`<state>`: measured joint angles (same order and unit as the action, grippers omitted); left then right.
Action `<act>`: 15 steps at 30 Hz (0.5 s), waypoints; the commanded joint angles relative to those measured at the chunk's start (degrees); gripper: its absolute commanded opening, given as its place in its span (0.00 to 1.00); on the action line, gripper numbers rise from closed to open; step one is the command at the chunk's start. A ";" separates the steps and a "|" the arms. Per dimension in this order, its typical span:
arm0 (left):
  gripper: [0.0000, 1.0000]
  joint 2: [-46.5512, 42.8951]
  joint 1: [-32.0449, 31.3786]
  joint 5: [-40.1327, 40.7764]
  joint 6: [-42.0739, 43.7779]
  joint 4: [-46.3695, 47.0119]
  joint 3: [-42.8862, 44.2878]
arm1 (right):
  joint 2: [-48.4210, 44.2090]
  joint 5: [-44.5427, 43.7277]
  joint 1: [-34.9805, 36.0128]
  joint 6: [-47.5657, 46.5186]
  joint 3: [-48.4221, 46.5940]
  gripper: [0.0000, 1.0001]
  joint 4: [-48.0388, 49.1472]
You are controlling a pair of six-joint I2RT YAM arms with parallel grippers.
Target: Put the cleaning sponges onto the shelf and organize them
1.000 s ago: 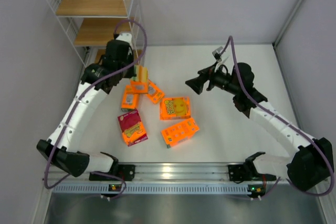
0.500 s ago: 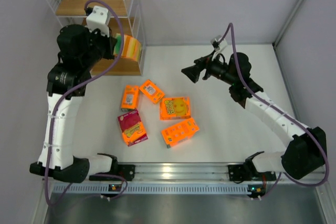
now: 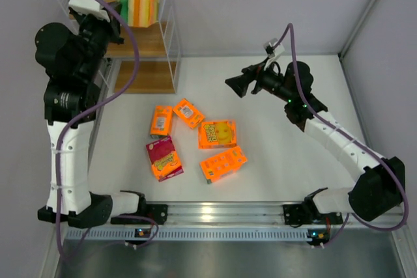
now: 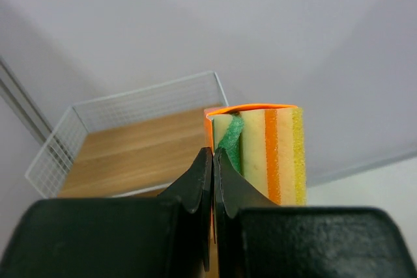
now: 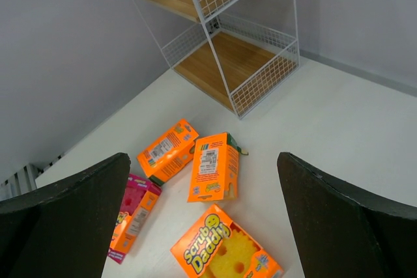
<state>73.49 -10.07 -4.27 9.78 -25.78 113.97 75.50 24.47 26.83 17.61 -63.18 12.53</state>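
Observation:
My left gripper (image 3: 119, 12) is raised high at the shelf (image 3: 98, 43) and shut on the thin orange sleeve of a blocky sponge pack (image 3: 138, 8) with green, yellow and orange stripes. In the left wrist view the pack (image 4: 268, 151) stands upright just right of my pinched fingertips (image 4: 213, 158), over the wire-rimmed top board (image 4: 130, 154). Several more cleaning sponges lie on the table: two small orange packs (image 3: 161, 120) (image 3: 188, 112), a flat one with a yellow face (image 3: 217, 134), another orange one (image 3: 223, 164) and a pink-faced one (image 3: 164, 157). My right gripper (image 3: 236, 84) hovers open, holding nothing.
The right wrist view looks down past the open right gripper (image 5: 202, 161) at the packs (image 5: 214, 167) (image 5: 168, 149) (image 5: 225, 252) and the shelf's lower boards (image 5: 228, 56). White walls close in behind and to the left of the shelf.
My left arm has swung up from lower down to the top of the shelf, carrying the striped pack. The right arm has shifted slightly up and stays open.

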 commanded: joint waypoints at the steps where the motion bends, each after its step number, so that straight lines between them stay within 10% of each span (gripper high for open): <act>1: 0.00 1.91 2.84 1.47 -1.07 16.45 0.72 | -1.24 -0.65 0.68 -0.47 -3.18 0.99 1.79; 15: 0.00 11.32 29.47 -22.34 -25.34 38.08 1.08 | -0.36 -1.62 0.59 -1.87 -5.99 1.00 -2.25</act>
<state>84.23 15.59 -18.90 -9.50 2.15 115.46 75.50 23.68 26.85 16.95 -65.80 10.90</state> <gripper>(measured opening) 0.030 0.993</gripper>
